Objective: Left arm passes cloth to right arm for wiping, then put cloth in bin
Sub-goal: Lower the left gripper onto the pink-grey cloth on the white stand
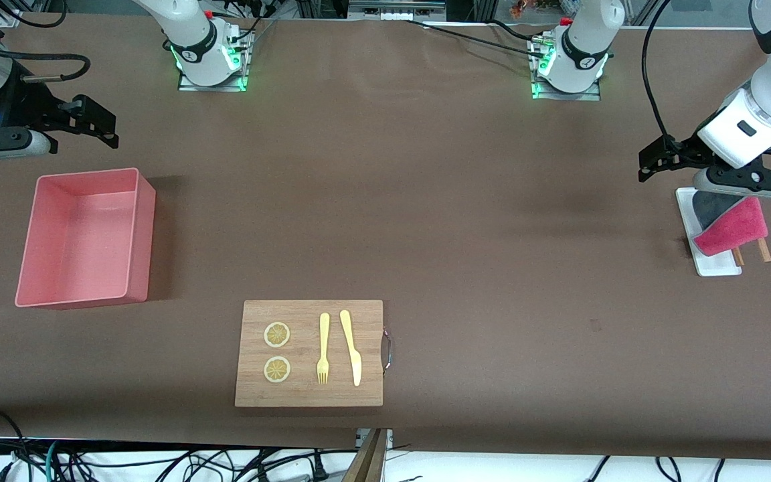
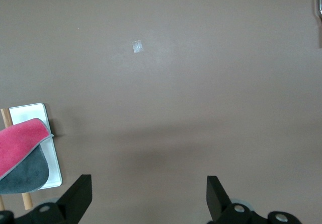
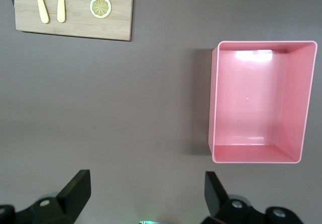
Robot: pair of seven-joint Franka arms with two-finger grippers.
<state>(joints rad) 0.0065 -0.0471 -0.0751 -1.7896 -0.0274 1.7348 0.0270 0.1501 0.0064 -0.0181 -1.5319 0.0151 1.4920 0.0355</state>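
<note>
While both tools hang spread and empty, the fuzzy magenta cloth lies folded, grey backing showing.

No words, brand names, numbers or signs can be read on anything here. The bin, the cloth and the wooden cutting board carry no lettering. The lemon slices on the board show only their segment pattern (decoration, not writing). A small pale patch lies on the brown table, well apart from the left gripper's fingers, but it bears nothing legible. Round marks sit on the arm bases; whether they hold characters cannot be told.
</note>
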